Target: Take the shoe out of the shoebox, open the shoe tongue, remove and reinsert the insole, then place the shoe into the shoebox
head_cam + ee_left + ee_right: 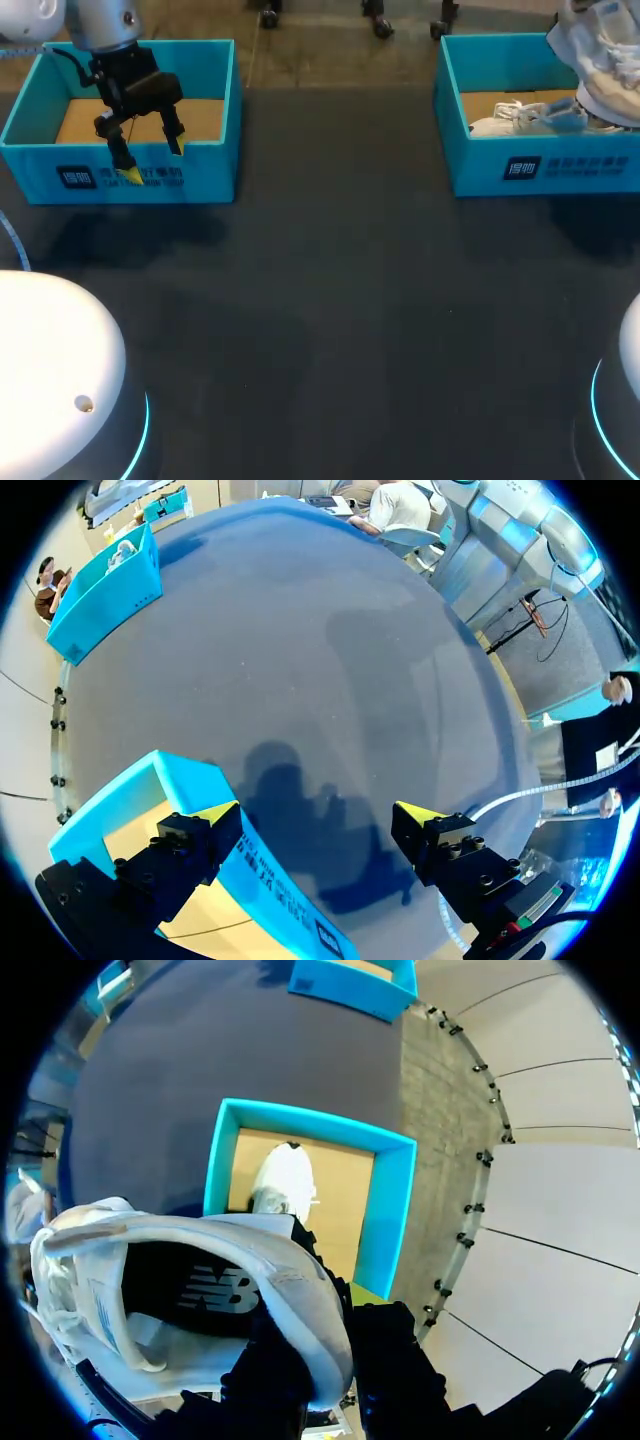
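A white shoe (600,55) hangs above the right turquoise shoebox (540,165), opening toward the wrist camera. My right gripper (330,1335) is shut on the side wall of this white shoe (200,1260), whose dark insole shows inside. A second white shoe (525,118) lies in that box, directly below the held one (285,1180). My left gripper (148,155) hovers open over the front wall of the left shoebox (130,175), nothing between its fingers. In the left wrist view the left gripper (315,820) straddles that box's front wall (260,880).
The left shoebox shows only its bare cardboard floor (85,120). Dark table mat (330,300) stretches between the two boxes. My arms' white bases (50,370) sit at the near corners.
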{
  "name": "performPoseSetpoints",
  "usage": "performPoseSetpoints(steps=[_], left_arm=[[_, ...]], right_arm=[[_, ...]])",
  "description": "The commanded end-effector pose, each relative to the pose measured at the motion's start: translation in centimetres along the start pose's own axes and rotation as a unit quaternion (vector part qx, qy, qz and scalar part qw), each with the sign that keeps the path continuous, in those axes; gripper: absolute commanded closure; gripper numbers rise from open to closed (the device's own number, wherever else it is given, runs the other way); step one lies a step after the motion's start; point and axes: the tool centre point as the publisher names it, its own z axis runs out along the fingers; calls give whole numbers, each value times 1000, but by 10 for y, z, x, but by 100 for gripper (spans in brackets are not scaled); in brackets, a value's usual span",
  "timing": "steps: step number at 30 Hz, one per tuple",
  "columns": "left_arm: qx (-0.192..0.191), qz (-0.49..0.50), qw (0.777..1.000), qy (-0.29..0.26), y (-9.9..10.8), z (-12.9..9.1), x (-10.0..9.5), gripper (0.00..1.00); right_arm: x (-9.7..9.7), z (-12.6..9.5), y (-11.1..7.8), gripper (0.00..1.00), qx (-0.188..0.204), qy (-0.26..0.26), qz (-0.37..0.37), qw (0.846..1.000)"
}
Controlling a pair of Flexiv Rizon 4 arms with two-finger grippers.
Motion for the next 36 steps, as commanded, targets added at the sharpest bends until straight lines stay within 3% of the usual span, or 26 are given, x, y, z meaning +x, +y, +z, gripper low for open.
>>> performPoseSetpoints(steps=[1, 3, 4, 13, 16, 17, 21, 25, 26, 27, 36], left_arm=[[-1, 0, 1000, 1, 0, -1, 0, 0], [-1, 0, 1000, 1, 0, -1, 0, 0], [-1, 0, 1000, 1, 0, -1, 0, 0], [-1, 0, 1000, 1, 0, -1, 0, 0], [-1, 0, 1000, 1, 0, -1, 0, 0], [-1, 0, 1000, 1, 0, -1, 0, 0], [-1, 0, 1000, 1, 0, -1, 0, 0], [-1, 0, 1000, 1, 0, -1, 0, 0], [-1, 0, 1000, 1, 0, -1, 0, 0], [-1, 0, 1000, 1, 0, -1, 0, 0], [-1, 0, 1000, 1, 0, -1, 0, 0]], right_arm=[[-17, 19, -6, 100, -30, -7, 21, 999], [-30, 25, -14, 100, -51, -24, 23, 998], [-36, 29, -17, 100, -29, -14, 28, 999], [-70, 47, -29, 100, -31, -14, 5, 999], [-74, 47, -34, 100, -18, -18, 48, 999], [-74, 47, -37, 100, 8, -10, 101, 995], [-67, 48, -51, 100, 16, -23, 235, 971], [-56, 45, -63, 100, 73, -11, 363, 929], [-49, 43, -68, 100, 90, 2, 426, 900], [-45, 42, -70, 100, 95, 12, 452, 887], [-45, 42, -70, 100, 95, 12, 452, 887]])
